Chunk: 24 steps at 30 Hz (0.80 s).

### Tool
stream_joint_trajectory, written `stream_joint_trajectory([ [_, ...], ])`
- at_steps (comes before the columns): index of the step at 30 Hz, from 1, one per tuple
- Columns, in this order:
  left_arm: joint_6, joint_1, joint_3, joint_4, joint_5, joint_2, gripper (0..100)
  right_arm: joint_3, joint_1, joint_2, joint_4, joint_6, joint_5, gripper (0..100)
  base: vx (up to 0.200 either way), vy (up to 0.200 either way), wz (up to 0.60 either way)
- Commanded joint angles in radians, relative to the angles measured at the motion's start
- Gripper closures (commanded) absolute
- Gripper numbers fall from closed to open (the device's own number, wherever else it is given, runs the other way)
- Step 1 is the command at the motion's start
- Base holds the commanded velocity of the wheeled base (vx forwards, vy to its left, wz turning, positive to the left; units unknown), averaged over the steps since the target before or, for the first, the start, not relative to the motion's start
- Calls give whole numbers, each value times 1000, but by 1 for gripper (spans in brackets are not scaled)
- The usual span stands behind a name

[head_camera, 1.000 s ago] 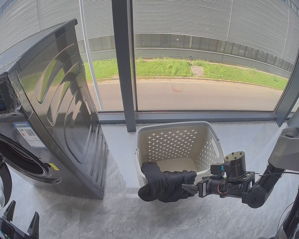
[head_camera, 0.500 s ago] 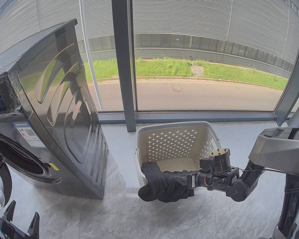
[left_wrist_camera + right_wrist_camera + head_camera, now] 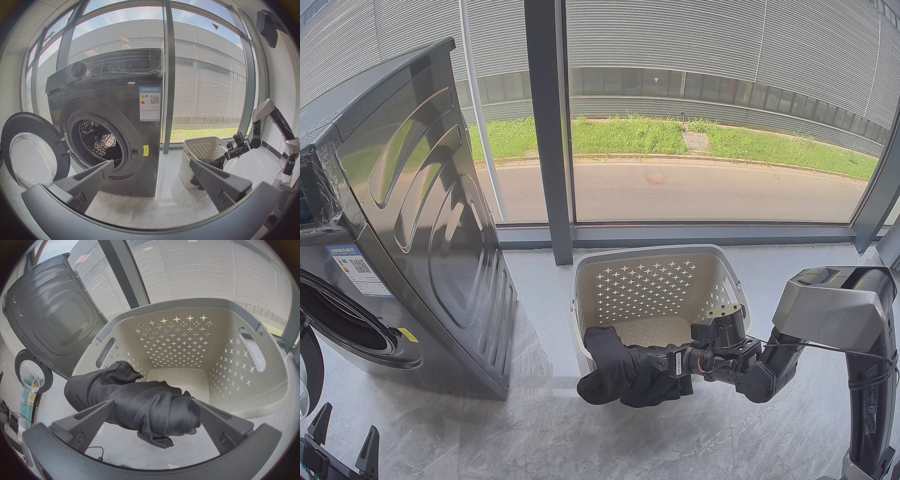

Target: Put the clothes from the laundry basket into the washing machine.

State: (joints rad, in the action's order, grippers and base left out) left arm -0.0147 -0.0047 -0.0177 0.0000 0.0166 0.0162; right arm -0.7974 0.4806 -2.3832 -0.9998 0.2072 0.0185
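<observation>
A black garment (image 3: pixel 625 375) hangs over the front rim of the cream laundry basket (image 3: pixel 650 253), partly inside and partly outside it. My right gripper (image 3: pixel 659 364) is open at the garment's right end, level with the rim. In the right wrist view the garment (image 3: pixel 147 405) lies between the spread fingers of the right gripper (image 3: pixel 152 405). The grey washing machine (image 3: pixel 425 219) stands to the left, its round door (image 3: pixel 31 150) swung open and its drum (image 3: pixel 97 143) dark. My left gripper (image 3: pixel 345 431) is open and low at the near left, facing the machine.
The basket stands on a pale marble floor (image 3: pixel 550 431) in front of a glass wall with a dark pillar (image 3: pixel 547 125). Open floor lies between the basket and the machine.
My right arm has moved down and a little to the left, bringing its open fingers lower at the garment's right end. The left gripper has stayed still.
</observation>
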Motion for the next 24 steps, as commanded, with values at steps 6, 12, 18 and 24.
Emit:
stream_joint_trajectory([
  [6,-4,0,15,0,0,-16,0,-28,-16,-60,-26,-15,0,0,0,0,0],
  [12,1,0,15,0,0,-16,0,-39,-11,-19,-57,-17,1,0,0,0,0],
  [18,-1,0,15,0,0,-16,0,15,1,107,-39,-19,3,0,0,0,0],
  [24,-2,0,15,0,0,-16,0,161,26,228,41,-23,11,0,0,0,0],
])
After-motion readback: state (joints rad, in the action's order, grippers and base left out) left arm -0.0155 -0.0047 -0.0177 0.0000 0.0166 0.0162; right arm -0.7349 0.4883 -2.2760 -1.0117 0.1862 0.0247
